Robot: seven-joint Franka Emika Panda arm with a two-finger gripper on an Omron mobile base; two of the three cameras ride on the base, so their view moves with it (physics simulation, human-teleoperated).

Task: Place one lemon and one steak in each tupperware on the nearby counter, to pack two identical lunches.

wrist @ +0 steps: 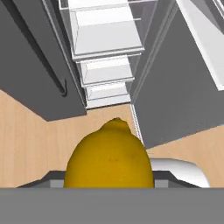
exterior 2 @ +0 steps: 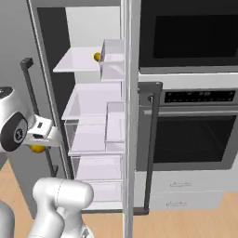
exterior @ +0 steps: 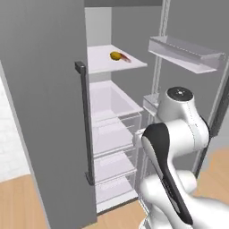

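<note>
Hand view: lemon (wrist: 109,155) gripped; left base: second lemon (exterior: 116,55), steak (exterior: 125,58) on shelf (exterior: 134,62).

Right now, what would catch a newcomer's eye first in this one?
The big yellow lemon held in the gripper, close up in the hand view with the wooden floor below it. Next, the open fridge with its pale shelves and drawers, where a second lemon lies on the upper shelf beside a red-brown steak. In the right base view, a dark wall oven stands just right of the fridge.
</note>
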